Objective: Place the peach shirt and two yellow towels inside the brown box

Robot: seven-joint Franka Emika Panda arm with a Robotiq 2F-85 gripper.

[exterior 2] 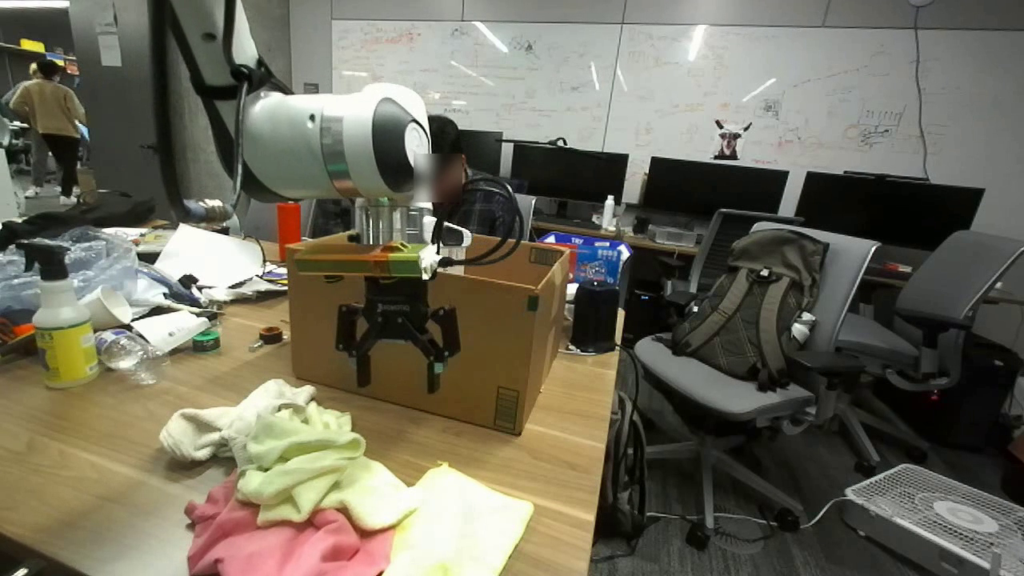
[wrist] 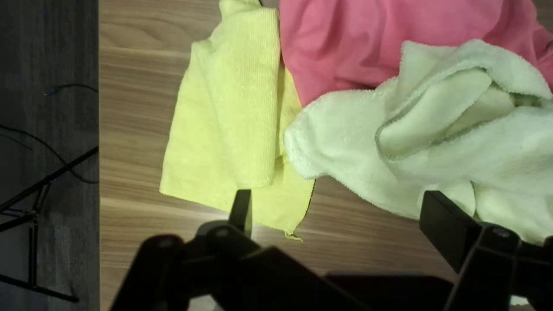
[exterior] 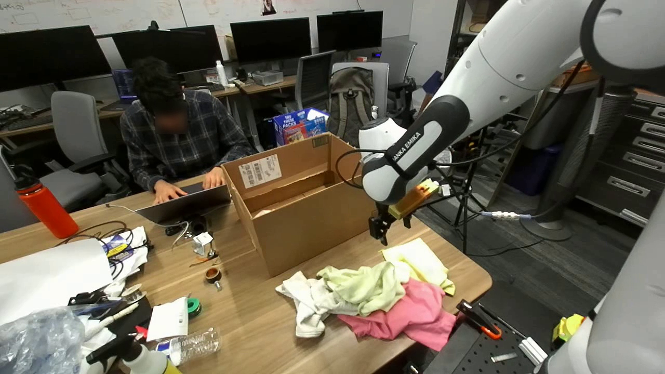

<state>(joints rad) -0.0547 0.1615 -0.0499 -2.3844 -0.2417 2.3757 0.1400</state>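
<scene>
White cloth (exterior 2: 200, 432): on the table (exterior 2: 96, 456), apparently unasked for; avoid pinching it.
Pink shirt (exterior 2: 292, 548): on the table, presumably the peach one; looks limp and light, best gathered by a loose fold.
Pale towel (exterior 2: 308, 472): bunched partly over the pink shirt, probably the second yellow; soft, take a raised ridge.
Claw (exterior 2: 399, 379): spread wide, holding nothing, above the table.
Yellow towel (exterior 2: 460, 520): flatter, on the table; looks plush, should grip well at its doubled-over layer.
Box (exterior 2: 492, 344): upright, open-topped, on the table.
</scene>
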